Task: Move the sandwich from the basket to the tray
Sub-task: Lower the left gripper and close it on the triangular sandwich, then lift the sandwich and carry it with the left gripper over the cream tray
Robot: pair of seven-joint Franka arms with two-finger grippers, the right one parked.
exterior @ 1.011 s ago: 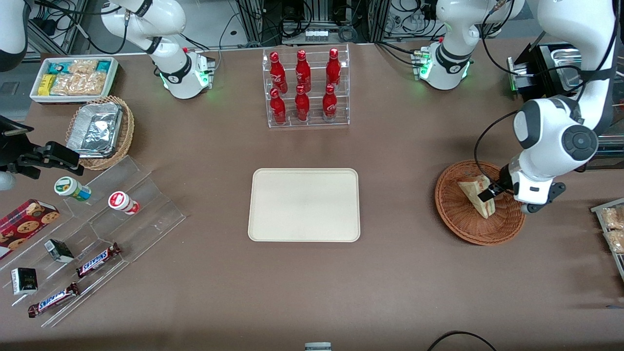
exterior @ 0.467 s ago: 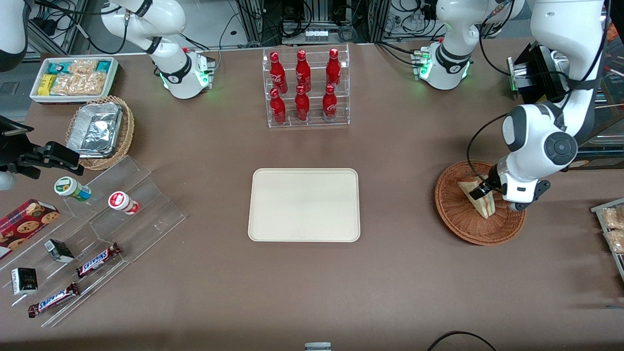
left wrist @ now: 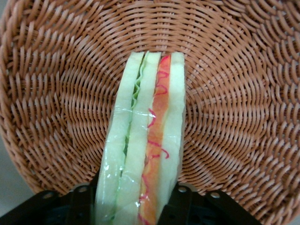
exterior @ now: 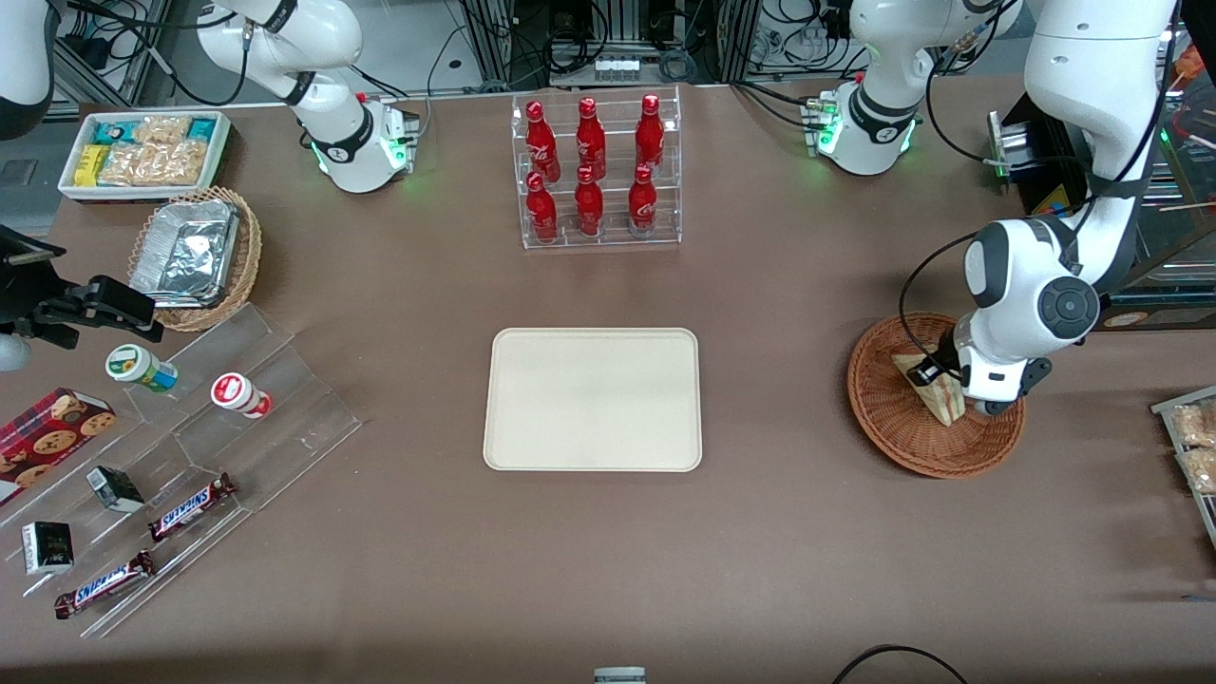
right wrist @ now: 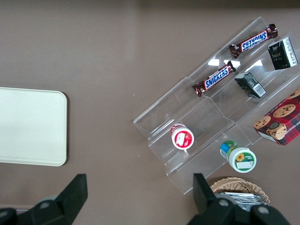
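The sandwich (exterior: 939, 401) lies in the round reddish-brown basket (exterior: 893, 423) toward the working arm's end of the table. My left gripper (exterior: 929, 375) is down in the basket over the sandwich. In the left wrist view the sandwich (left wrist: 145, 131) shows its green and pink-red layers, standing on edge on the basket's weave (left wrist: 234, 93). The gripper (left wrist: 131, 201) is open and straddles the sandwich's wide end, with one black finger (left wrist: 183, 204) close against each bread face. The cream tray (exterior: 594, 399) sits at the table's middle with nothing on it.
A clear rack of red bottles (exterior: 594, 171) stands farther from the front camera than the tray. Toward the parked arm's end are a tan basket with a foil container (exterior: 195, 252), a white snack bin (exterior: 142, 152) and a clear stepped stand with candy bars (exterior: 190, 503).
The left arm's wrist has shifted toward the tray and lowered, bringing the fingers around the sandwich. The sandwich has stayed in the basket.
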